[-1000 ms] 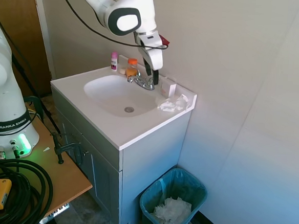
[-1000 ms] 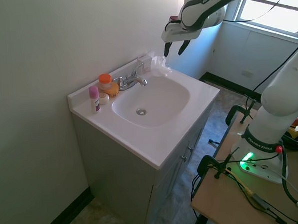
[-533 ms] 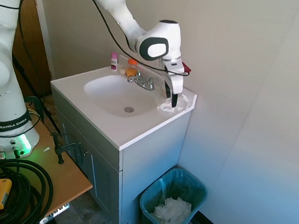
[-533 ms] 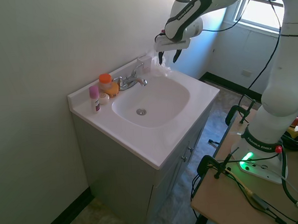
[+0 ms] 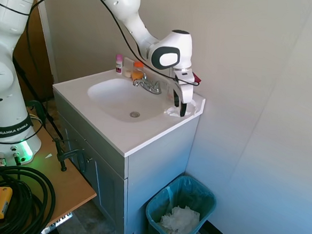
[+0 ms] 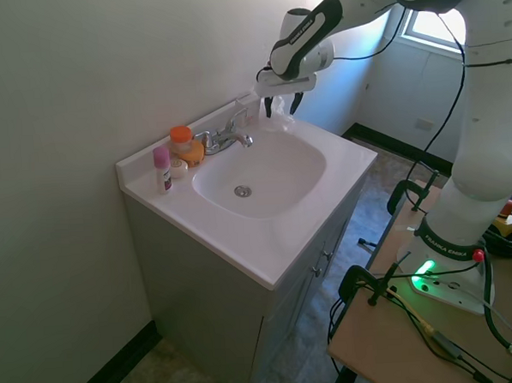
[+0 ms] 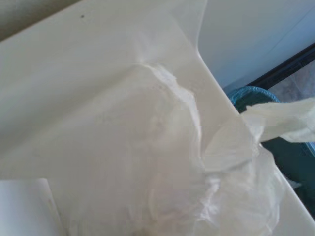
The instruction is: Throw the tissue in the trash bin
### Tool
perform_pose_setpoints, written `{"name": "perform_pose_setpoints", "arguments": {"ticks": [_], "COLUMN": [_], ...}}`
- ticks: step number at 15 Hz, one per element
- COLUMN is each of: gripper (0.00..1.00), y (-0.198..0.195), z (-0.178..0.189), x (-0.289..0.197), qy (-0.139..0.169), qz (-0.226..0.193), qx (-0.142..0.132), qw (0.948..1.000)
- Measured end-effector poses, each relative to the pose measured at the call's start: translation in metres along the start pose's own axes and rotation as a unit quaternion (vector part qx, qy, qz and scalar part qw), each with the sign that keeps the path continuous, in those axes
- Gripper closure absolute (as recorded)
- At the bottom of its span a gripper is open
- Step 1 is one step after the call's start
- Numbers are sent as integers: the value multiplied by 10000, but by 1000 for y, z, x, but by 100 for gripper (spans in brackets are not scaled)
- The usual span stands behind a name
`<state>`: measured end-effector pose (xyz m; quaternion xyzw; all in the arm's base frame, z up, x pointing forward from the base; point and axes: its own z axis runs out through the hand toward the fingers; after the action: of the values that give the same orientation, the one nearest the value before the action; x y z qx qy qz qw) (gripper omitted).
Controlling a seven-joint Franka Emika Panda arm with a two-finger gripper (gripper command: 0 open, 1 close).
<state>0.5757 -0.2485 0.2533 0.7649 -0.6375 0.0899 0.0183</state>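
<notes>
Crumpled white tissue (image 5: 173, 111) lies at the white vanity top's (image 5: 144, 135) corner — gripper (image 5: 179, 109) straddles it, fingers spread — ready to pinch; teal-green plastic trash bin (image 5: 201, 197) waits below.

tissue (image 5: 173, 111) half-hidden by gripper (image 5: 178, 109) — bin (image 7: 253, 96) edge-cropped

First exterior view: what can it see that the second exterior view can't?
Only the first exterior view shows the trash bin on the floor with a heap of paper inside. Only the second shows the window. Both show the sink, the faucet, the bottles behind it, and the gripper down over the tissue at the counter's corner.
</notes>
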Motion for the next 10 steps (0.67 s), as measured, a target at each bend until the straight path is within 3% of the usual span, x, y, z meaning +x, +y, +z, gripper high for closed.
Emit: {"name": "perform_pose_setpoints", "arguments": {"ticks": [5,10], "gripper": [100,100], "y": [-5,-10], "z": [5,-5], "x": [-21,-12], "qy": [-157,-204], "qz": [-116,-76], "qx": [-35,72], "qw": [9998,9997]}}
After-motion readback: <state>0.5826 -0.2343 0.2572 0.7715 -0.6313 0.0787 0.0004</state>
